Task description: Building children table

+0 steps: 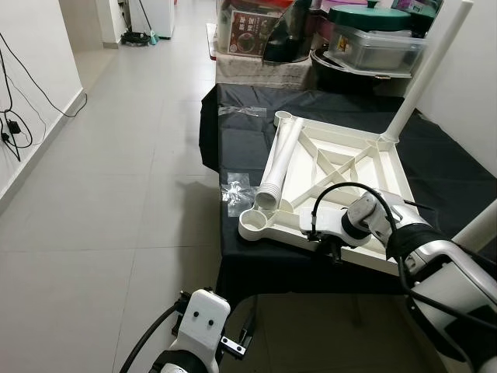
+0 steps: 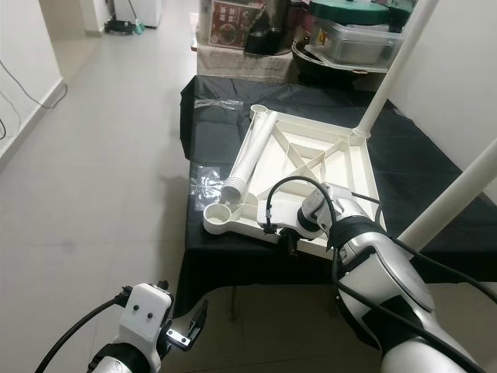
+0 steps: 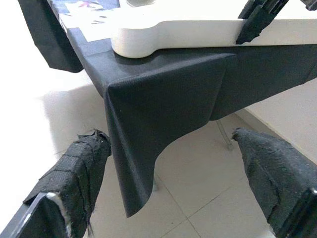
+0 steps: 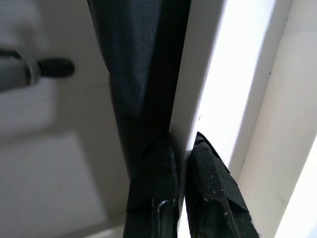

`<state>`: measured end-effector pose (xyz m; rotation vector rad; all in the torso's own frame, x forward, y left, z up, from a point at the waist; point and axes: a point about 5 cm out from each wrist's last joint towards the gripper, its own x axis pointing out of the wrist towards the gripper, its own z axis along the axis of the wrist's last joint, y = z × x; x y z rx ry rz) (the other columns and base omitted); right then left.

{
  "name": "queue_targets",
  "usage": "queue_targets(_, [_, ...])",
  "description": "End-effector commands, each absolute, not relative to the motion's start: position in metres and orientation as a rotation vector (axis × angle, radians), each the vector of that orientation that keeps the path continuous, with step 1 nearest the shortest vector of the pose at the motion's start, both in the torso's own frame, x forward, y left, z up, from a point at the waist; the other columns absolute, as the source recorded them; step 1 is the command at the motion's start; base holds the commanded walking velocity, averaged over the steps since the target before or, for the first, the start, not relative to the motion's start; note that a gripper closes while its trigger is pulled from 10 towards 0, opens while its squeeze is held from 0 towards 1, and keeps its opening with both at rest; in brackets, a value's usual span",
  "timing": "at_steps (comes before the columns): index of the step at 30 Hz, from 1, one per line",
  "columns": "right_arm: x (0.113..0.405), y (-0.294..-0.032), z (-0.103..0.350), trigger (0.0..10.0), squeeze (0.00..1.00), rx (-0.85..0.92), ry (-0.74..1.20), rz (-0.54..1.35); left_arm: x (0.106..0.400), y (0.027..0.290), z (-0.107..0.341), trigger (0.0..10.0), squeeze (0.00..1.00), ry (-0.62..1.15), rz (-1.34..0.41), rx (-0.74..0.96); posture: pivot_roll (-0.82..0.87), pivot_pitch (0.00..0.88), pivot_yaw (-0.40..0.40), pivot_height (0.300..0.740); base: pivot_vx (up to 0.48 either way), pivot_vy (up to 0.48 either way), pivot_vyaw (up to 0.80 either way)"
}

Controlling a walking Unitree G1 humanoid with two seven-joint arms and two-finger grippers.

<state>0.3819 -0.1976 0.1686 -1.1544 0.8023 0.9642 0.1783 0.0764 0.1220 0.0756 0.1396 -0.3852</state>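
A white plastic table top [image 1: 342, 138] lies upside down on a black-clothed table [image 1: 450, 167]. One white leg [image 1: 427, 66] stands upright in its far right corner. A second leg [image 2: 454, 190] rises from the near right corner. A loose leg [image 1: 279, 159] lies along the top's left side, beside an empty corner socket [image 1: 255, 223]. My right gripper [image 1: 332, 252] is shut on the top's near rim, its fingers [image 4: 153, 198] pinching the white edge. My left gripper [image 3: 183, 173] hangs open low in front of the table, holding nothing.
Strips of clear tape lie on the cloth at the left edge. Boxes and containers [image 1: 373, 43] are stacked behind the table. The black cloth hangs over the front edge [image 3: 148, 124]. Tiled floor [image 1: 116, 155] stretches to the left, with cables [image 1: 15, 124] on the wall.
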Motion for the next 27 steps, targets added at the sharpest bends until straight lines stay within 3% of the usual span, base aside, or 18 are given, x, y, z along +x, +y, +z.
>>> queue_targets(1, [0.389,-0.215,0.183,0.0,0.0,-1.328,0.774,0.804,0.178,0.075,0.124,10.0,0.0,0.139,-0.383,0.068,0.01,0.073,-0.154,0.74,0.0,0.0,0.0])
queue_targets(13, [0.387,-0.231,0.182,0.0,0.0,-1.38,0.84,0.728,0.178,0.074,0.125,10.0,0.0,0.138,-0.385,0.069,0.0,0.072,-0.148,0.74,0.0,0.0,0.0])
queue_targets(14, [0.388,-0.231,0.181,8.1,0.0,-1.38,0.835,0.723,0.179,0.074,0.125,10.0,0.0,0.138,-0.385,0.069,0.0,0.071,-0.147,0.74,0.0,0.0,0.0])
queue_targets(15, [0.388,-0.228,0.181,10.0,0.0,-1.364,0.828,0.728,0.179,0.074,0.125,10.0,0.0,0.138,-0.385,0.07,0.01,0.07,-0.148,0.74,0.0,0.0,0.0])
queue_targets(16, [0.388,-0.228,0.181,10.0,0.0,-1.364,0.828,0.728,0.179,0.074,0.125,10.0,0.0,0.138,-0.385,0.07,0.01,0.07,-0.148,0.74,0.0,0.0,0.0])
queue_targets(17, [0.389,-0.223,0.181,10.0,1.0,-1.325,0.809,0.743,0.179,0.075,0.125,10.0,0.0,0.137,-0.384,0.072,0.01,0.07,-0.143,0.74,0.0,0.0,0.0])
queue_targets(24, [0.394,-0.219,0.193,10.0,1.0,-1.296,0.757,0.721,0.18,0.077,0.124,10.0,0.0,0.137,-0.381,0.076,0.01,0.063,-0.143,0.74,0.0,0.0,0.0])
queue_targets(25, [0.394,-0.22,0.199,10.0,0.27,-1.286,0.748,0.726,0.181,0.077,0.124,10.0,0.0,0.137,-0.381,0.077,0.01,0.058,-0.141,0.74,0.0,0.0,0.0])
queue_targets(26, [0.394,-0.222,0.205,10.0,0.0,-1.284,0.745,0.748,0.182,0.078,0.124,10.0,0.0,0.137,-0.38,0.078,0.01,0.052,-0.138,0.74,0.0,0.0,0.0])
queue_targets(27, [0.394,-0.223,0.208,10.0,0.0,-1.285,0.745,0.766,0.182,0.078,0.123,10.0,0.0,0.137,-0.38,0.079,0.01,0.051,-0.138,0.74,0.0,0.0,0.0])
